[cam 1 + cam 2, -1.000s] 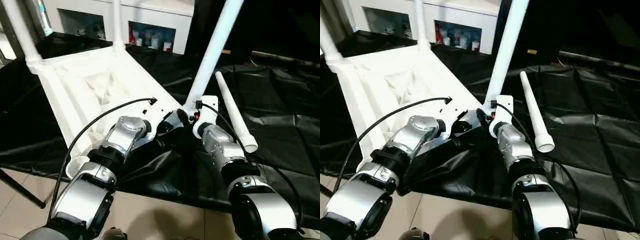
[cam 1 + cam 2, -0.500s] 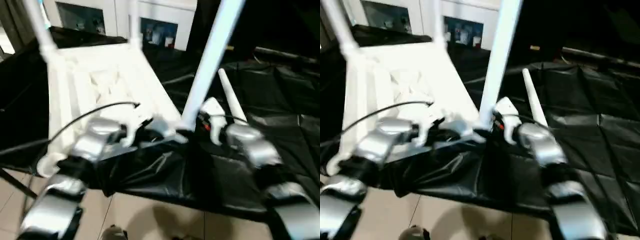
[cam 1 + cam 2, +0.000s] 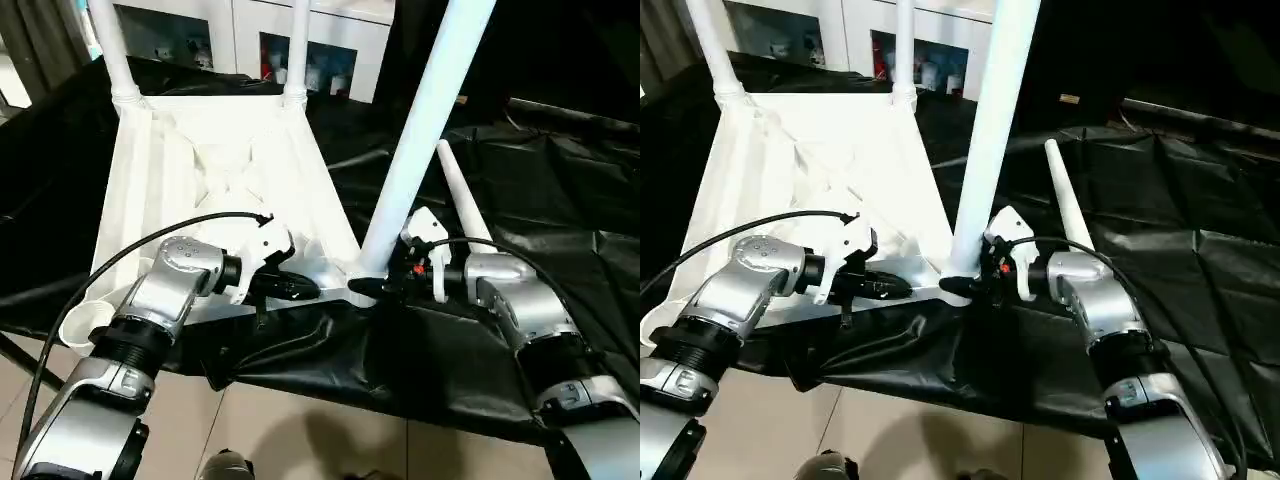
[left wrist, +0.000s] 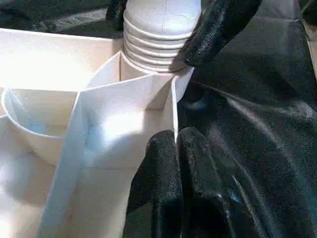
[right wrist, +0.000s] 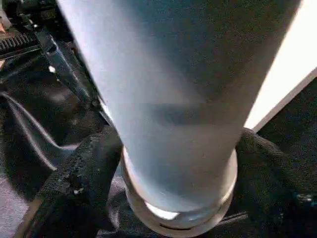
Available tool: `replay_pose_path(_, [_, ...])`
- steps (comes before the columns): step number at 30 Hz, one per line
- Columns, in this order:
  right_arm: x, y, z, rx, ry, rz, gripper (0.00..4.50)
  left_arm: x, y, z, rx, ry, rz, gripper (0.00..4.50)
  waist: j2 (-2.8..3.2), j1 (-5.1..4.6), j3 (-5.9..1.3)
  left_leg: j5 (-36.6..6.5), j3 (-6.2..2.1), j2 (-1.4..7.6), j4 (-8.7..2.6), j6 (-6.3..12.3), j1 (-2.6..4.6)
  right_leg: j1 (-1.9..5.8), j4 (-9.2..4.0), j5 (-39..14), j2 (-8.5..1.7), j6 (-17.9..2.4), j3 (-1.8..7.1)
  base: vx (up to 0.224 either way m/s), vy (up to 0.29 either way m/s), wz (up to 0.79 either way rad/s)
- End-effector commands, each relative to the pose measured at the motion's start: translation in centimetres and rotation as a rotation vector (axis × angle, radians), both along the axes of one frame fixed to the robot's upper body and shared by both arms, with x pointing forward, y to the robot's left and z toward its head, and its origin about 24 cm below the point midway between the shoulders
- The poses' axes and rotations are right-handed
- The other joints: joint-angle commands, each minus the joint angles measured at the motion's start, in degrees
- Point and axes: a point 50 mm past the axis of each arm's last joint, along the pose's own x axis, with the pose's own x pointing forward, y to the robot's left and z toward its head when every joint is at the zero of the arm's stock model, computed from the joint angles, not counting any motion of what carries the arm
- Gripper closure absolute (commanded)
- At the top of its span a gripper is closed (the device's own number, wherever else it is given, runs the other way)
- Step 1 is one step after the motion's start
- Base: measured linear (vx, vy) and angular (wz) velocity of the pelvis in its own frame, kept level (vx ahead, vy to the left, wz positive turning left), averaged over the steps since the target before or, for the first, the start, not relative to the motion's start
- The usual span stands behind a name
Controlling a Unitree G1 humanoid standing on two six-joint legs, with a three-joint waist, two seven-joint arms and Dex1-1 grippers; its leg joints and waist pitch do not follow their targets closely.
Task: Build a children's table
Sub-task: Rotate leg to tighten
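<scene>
From the left eye view I see the children's table (image 3: 225, 190) lying upside down on the black-draped surface (image 3: 560, 200), ribbed underside up. Two legs stand in the far corner sockets at about eleven and twelve o'clock, and a third leg (image 3: 425, 130) rises from the near corner socket just right of centre. A fourth leg (image 3: 462, 195) lies loose on the black sheet at roughly two o'clock of that socket. My left gripper (image 3: 300, 290) sits at the top's near edge, its fingers pressed together. My right gripper (image 3: 385, 285) is at the base of the upright leg from the three o'clock side.

In the left wrist view my two fingers (image 4: 171, 173) are closed against each other beside a thin white rib of the top, with the ridged foot of the leg ahead.

In the right wrist view my fingers (image 5: 74, 183) stand spread either side of the leg's base; I think they touch it, but the close blur leaves that unsure.

The white cabinet (image 3: 300, 40) stands behind.
</scene>
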Motion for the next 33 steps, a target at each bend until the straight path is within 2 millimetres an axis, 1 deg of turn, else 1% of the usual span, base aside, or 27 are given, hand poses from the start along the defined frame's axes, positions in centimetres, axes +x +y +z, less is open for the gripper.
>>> replay_pose_path(1, [-0.5, 0.1, -0.3, 0.011, 0.021, 0.018, 1.43, -0.1, -1.6, 0.7, -0.04, -0.029, -0.074, 4.5, 0.15, -0.25, -4.19, -5.7, -0.44, 1.61, -3.29, 2.51, 1.3, 2.8, -3.4, -0.7, -4.19, -13.3, 2.37, 0.0, 0.0, 0.0])
replay_pose_path(2, [-0.7, 0.2, -0.5, 0.009, 0.028, 0.019, 1.52, -0.1, -1.6, 0.7, -0.038, -0.028, -0.073, 4.5, 0.08, -0.2, -4.23, -5.7, -0.45, 1.64, -3.27, 2.48, 1.3, 2.83, -3.33, -0.4, -4.19, -13.4, 2.37, 0.0, 0.0, 0.0])
replay_pose_path(4, [-0.9, 0.1, -0.8, 0.006, 0.037, 0.014, 1.6, -0.1, -1.6, 0.7, -0.035, -0.029, -0.071, 4.5, 0.27, -0.11, -4.26, -6.0, -0.49, 1.64, -3.3, 2.31, 1.35, 2.88, -3.35, -0.3, -4.18, -13.4, 2.34, 0.0, 0.0, 0.0])
replay_pose_path(5, [-1.0, 0.1, -0.9, 0.006, 0.038, 0.01, 1.6, -0.1, -1.6, 0.6, -0.034, -0.029, -0.069, 4.5, 0.23, -0.12, -4.25, -6.0, -0.49, 1.64, -3.3, 2.25, 1.33, 2.89, -3.34, -0.3, -4.17, -13.5, 2.34, 0.0, 0.0, 0.0])
replay_pose_path(7, [-1.1, -0.1, -1.3, 0.012, 0.05, -0.024, 1.72, 0.0, -1.6, 0.6, -0.033, -0.031, -0.061, 4.5, 0.35, -0.15, -4.2, -6.8, -0.55, 1.65, -3.38, 1.87, 1.33, 2.87, -3.46, -1.1, -4.21, -13.4, 2.31, 0.0, 0.0, 0.0])
replay_pose_path(9, [-1.2, -0.2, -1.6, 0.016, 0.056, -0.05, 1.72, 0.0, -1.6, 0.6, -0.036, -0.032, -0.055, 4.5, 0.37, -0.16, -4.19, -8.0, -0.57, 1.68, -3.42, 1.33, 1.46, 2.78, -3.61, -2.4, -4.27, -13.4, 2.33, 0.0, 0.0, 0.0])
replay_pose_path(11, [-1.2, -0.4, -2.2, 0.031, 0.067, -0.114, 1.75, 0.2, -1.7, 0.5, -0.049, -0.041, -0.024, 4.5, 0.39, -0.19, -4.14, -8.2, -0.61, 1.67, -3.49, 1.0, 1.42, 2.83, -3.67, -2.7, -4.29, -13.2, 2.34, 0.0, 0.0, 0.0])
replay_pose_path(12, [-1.2, -0.4, -2.2, 0.031, 0.067, -0.114, 1.75, 0.2, -1.7, 0.5, -0.049, -0.041, -0.024, 4.5, 0.43, -0.26, -4.1, -8.7, -0.67, 1.67, -3.58, 0.74, 1.45, 2.82, -3.75, -3.3, -4.3, -13.2, 2.3, 0.0, 0.0, 0.0])
replay_pose_path(13, [-1.0, -0.6, -2.8, 0.049, 0.081, -0.217, 1.76, 0.5, -1.9, 0.6, -0.064, -0.055, 0.018, 4.5, 0.5, -0.31, -4.09, -9.0, -0.7, 1.68, -3.61, 0.46, 1.42, 2.81, -3.76, -3.8, -4.32, -13.1, 2.32, 0.0, 0.0, 0.0])
replay_pose_path(14, [-0.8, -0.7, -3.2, 0.055, 0.092, -0.289, 1.76, 0.8, -2.1, 0.6, -0.072, -0.064, 0.053, 4.5, 0.39, -0.48, -4.04, -9.7, -0.68, 1.6, -3.64, 0.07, 1.44, 2.75, -3.91, -4.9, -4.35, -12.9, 2.34, 0.0, 0.0, 0.0])
replay_pose_path(16, [-0.5, -0.7, -4.0, 0.057, 0.113, -0.405, 1.76, 1.2, -2.5, 0.5, -0.082, -0.08, 0.109, 4.5, 0.4, -0.78, -3.88, -11.9, -0.78, 1.53, -3.82, -1.16, 1.61, 2.57, -4.49, -9.8, -4.49, -11.9, 2.39, 0.0, 0.0, 0.0])
replay_pose_path(17, [-0.1, -0.5, -4.6, 0.051, 0.122, -0.507, 1.76, 1.6, -2.9, 0.4, -0.082, -0.088, 0.16, 4.5, 0.74, -0.78, -3.85, -12.6, -0.9, 1.57, -3.9, -1.49, 1.68, 2.57, -4.61, -11.1, -4.54, -11.6, 2.39, 0.0, 0.0, 0.0])
replay_pose_path(18, [0.1, -0.4, -4.9, 0.049, 0.133, -0.577, 1.76, 1.8, -3.3, 0.3, -0.079, -0.093, 0.188, 4.5, 0.62, -1.02, -3.78, -13.5, -0.9, 1.56, -3.98, -2.03, 1.71, 2.42, -4.89, -13.1, -4.55, -11.0, 2.41, 0.0, 0.0, 0.0])
replay_pose_path(19, [0.5, -0.2, -5.4, 0.051, 0.159, -0.694, 1.76, 2.2, -3.8, 0.1, -0.067, -0.1, 0.238, 4.5, 0.67, -1.27, -3.82, -14.2, -0.99, 1.53, -4.04, -2.58, 1.83, 2.28, -5.06, -15.1, -4.58, -10.5, 2.39, 0.0, 0.0, 0.0])
replay_pose_path(20, [0.5, -0.2, -5.5, 0.051, 0.16, -0.7, 1.76, 2.2, -3.9, 0.1, -0.066, -0.101, 0.241, 4.5, 0.66, -1.48, -3.79, -14.6, -1.01, 1.46, -4.06, -2.8, 1.8, 2.21, -5.15, -16.0, -4.51, -10.3, 2.4, 0.0, 0.0, 0.0])
replay_pose_path(21, [0.7, -0.1, -5.7, 0.053, 0.175, -0.752, 1.76, 2.3, -4.1, 0.0, -0.057, -0.104, 0.262, 4.5, 0.67, -1.58, -3.77, -14.9, -1.11, 1.51, -4.13, -2.93, 1.77, 2.25, -5.26, -16.7, -4.57, -10.0, 2.37, 0.0, 0.0, 0.0])
replay_pose_path(22, [1.3, 1.0, -6.0, 0.063, 0.204, -0.865, 1.76, 2.9, -5.5, -0.6, -0.016, -0.111, 0.358, 4.5, 0.91, -1.91, -3.78, -15.8, -1.09, 1.45, -4.11, -3.23, 1.87, 1.99, -5.5, -17.7, -4.49, -9.4, 2.42, 0.0, 0.0, 0.0])
replay_pose_path(23, [1.4, 1.4, -6.0, 0.066, 0.211, -0.888, 1.76, 3.0, -5.9, -0.7, -0.004, -0.114, 0.379, 4.5, 0.96, -2.1, -3.71, -16.5, -1.09, 1.46, -4.09, -3.48, 1.94, 1.8, -5.52, -18.3, -4.46, -9.4, 2.43, 0.0, 0.0, 0.0])
replay_pose_path(24, [1.8, 2.4, -5.9, 0.068, 0.22, -0.934, 1.76, 3.2, -7.1, -0.9, 0.021, -0.122, 0.417, 4.5, 0.77, -2.23, -3.69, -17.9, -1.15, 1.41, -4.07, -3.89, 2.14, 1.58, -5.64, -20.3, -4.46, -9.1, 2.32, 0.0, 0.0, 0.0])
replay_pose_path(25, [2.0, 2.9, -5.8, 0.063, 0.21, -0.939, 1.76, 3.2, -7.6, -0.9, 0.029, -0.124, 0.418, 4.5, 0.88, -2.11, -3.63, -18.8, -1.26, 1.43, -4.06, -4.02, 2.38, 1.46, -5.85, -21.3, -4.48, -8.8, 2.27, 0.0, 0.0, 0.0])
replay_pose_path(26, [2.3, 3.5, -5.5, 0.056, 0.194, -0.93, 1.76, 3.2, -8.0, -0.8, 0.041, -0.132, 0.413, 4.5, 0.59, -2.02, -3.63, -18.8, -1.34, 1.42, -4.11, -3.51, 2.07, 1.69, -5.99, -21.5, -4.6, -8.2, 2.26, 0.0, 0.0, 0.0])
replay_pose_path(27, [2.5, 4.1, -5.2, 0.051, 0.178, -0.92, 1.76, 3.2, -8.5, -0.8, 0.056, -0.144, 0.406, 4.5, 0.33, -1.98, -3.71, -18.2, -1.3, 1.43, -4.14, -3.17, 1.81, 1.88, -5.99, -20.8, -4.61, -8.0, 2.27, 0.0, 0.0, 0.0])
replay_pose_path(28, [2.6, 4.4, -5.0, 0.051, 0.167, -0.912, 1.76, 3.2, -8.8, -0.8, 0.069, -0.152, 0.398, 4.5, 0.53, -1.83, -3.92, -16.3, -1.17, 1.37, -4.12, -2.54, 1.73, 1.84, -5.62, -16.6, -4.34, -8.0, 2.33, 0.0, 0.0, 0.0])
replay_pose_path(29, [2.6, 4.4, -5.0, 0.051, 0.167, -0.912, 1.76, 3.2, -8.8, -0.8, 0.069, -0.152, 0.398, 4.5, 0.49, -1.82, -3.94, -16.1, -1.13, 1.36, -4.1, -2.32, 1.71, 1.81, -5.54, -15.7, -4.3, -8.1, 2.34, 0.0, 0.0, 0.0])
replay_pose_path(31, [3.0, 5.3, -4.4, 0.069, 0.142, -0.881, 1.06, 3.3, -8.6, -0.7, 0.097, -0.162, 0.388, 4.5, -0.37, -1.75, -3.94, -15.6, -1.03, 1.34, -4.08, -1.73, 1.55, 1.94, -5.45, -15.3, -4.34, -8.1, 2.25, 0.0, 0.0, 0.0])
replay_pose_path(32, [3.1, 5.5, -4.2, 0.078, 0.136, -0.867, 1.06, 3.4, -8.2, -0.8, 0.115, -0.165, 0.386, 4.5, -0.15, -1.7, -4.01, -15.1, -1.12, 1.39, -4.11, -1.48, 1.42, 1.99, -5.35, -15.2, -4.47, -8.1, 2.25, 0.0, 0.0, 0.0])
replay_pose_path(33, [3.1, 5.5, -4.1, 0.081, 0.134, -0.863, 1.04, 3.5, -8.1, -0.8, 0.122, -0.167, 0.386, 4.5, -0.15, -1.75, -4.0, -15.1, -1.1, 1.38, -4.12, -1.45, 1.37, 2.0, -5.35, -14.9, -4.43, -8.1, 2.26, 0.0, 0.0, 0.0])
